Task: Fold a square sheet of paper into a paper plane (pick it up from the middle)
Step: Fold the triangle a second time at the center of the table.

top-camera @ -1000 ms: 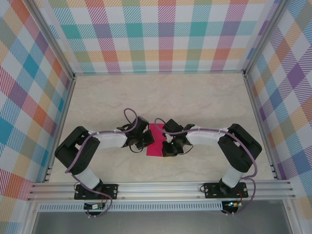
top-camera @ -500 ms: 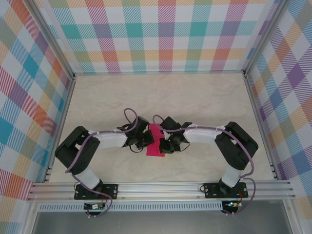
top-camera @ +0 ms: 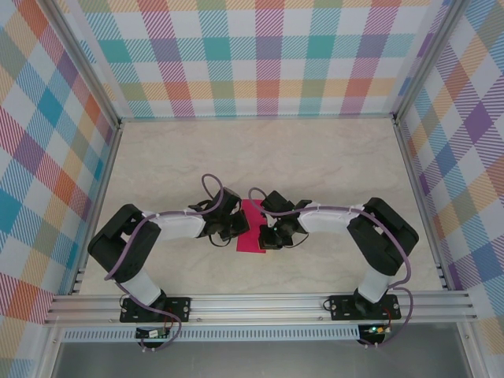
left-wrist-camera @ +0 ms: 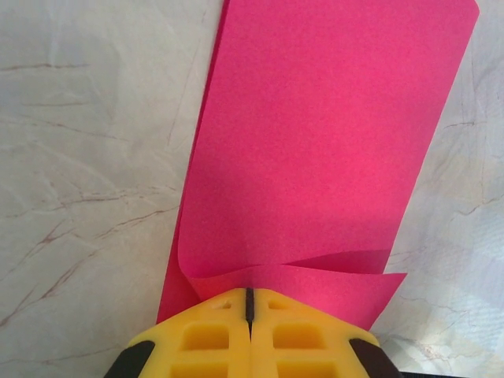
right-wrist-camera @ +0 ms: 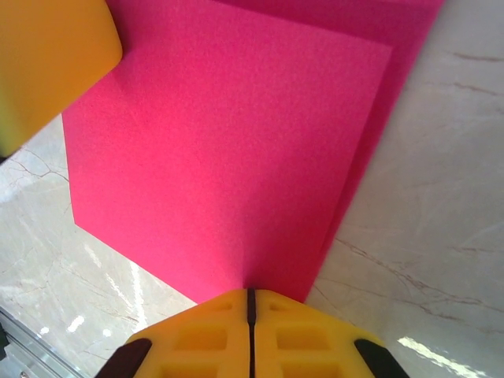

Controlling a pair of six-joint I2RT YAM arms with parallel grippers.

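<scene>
The magenta-pink sheet of paper (top-camera: 251,236) lies folded into a narrow two-layer rectangle on the table between both arms. In the left wrist view the sheet of paper (left-wrist-camera: 315,142) stretches away from my left gripper (left-wrist-camera: 249,293), whose yellow fingers are shut on its near edge, where a layer curls up. My right gripper (right-wrist-camera: 250,293) is shut on a corner of the sheet of paper (right-wrist-camera: 228,150) from the opposite side, and the top layer sits offset from the lower one. From above, the left gripper (top-camera: 239,227) and right gripper (top-camera: 270,235) flank the sheet.
A pale marble-patterned tabletop (top-camera: 260,157) spreads out behind the arms. Checked walls (top-camera: 260,55) and aluminium rails (top-camera: 260,303) fence it in. A yellow finger of the left gripper (right-wrist-camera: 47,63) shows at the top left of the right wrist view.
The right gripper has shifted slightly left, closer over the paper's right edge. The left arm and the paper have hardly moved.
</scene>
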